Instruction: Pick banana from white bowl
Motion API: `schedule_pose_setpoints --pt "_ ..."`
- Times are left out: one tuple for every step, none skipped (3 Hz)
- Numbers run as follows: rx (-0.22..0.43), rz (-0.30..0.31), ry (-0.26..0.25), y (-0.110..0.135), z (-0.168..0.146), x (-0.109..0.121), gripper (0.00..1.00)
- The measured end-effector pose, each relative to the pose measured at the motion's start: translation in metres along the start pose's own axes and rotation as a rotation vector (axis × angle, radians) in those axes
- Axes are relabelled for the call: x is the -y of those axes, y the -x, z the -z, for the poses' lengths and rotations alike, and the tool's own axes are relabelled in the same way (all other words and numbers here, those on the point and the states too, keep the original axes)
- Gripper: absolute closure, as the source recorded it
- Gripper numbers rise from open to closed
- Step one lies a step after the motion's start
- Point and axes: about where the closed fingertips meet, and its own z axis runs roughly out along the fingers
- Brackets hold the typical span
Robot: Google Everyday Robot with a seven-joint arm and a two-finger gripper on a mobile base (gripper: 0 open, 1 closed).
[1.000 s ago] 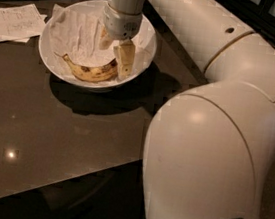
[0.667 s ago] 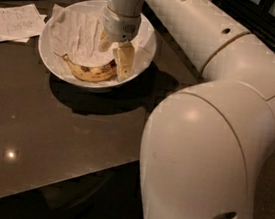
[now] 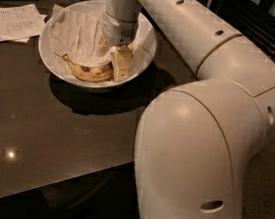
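The white bowl [image 3: 57, 65] with its crumpled paper lining stands at the far left of the dark table. The yellow, brown-spotted banana [image 3: 88, 71] lies along the bowl's near side, with its stem pointing left. My gripper [image 3: 115, 64] reaches straight down into the bowl at the banana's right end, touching or almost touching it. A finger hides the rest of that end. The banana rests on the paper lining, not lifted.
Flat white paper sheets with writing [image 3: 15, 22] lie at the far left, beside the bowl. The dark glossy table [image 3: 47, 140] runs to a front edge at lower left. My arm's large elbow [image 3: 197, 154] fills the right foreground.
The arm's near elbow has shifted slightly to the left. The gripper stays down in the bowl at the banana's right end, and the banana has not moved.
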Motion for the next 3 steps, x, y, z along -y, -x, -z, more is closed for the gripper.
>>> schedule_pose_setpoints --pt "0.012 -0.006 0.015 -0.0039 -0.0087 0.0011 0.26" --pt "0.009 -0.008 0.021 -0.005 -0.0102 0.0012 0.44" --pt "0.018 -0.013 0.006 -0.0074 -0.01 -0.0041 0.68"
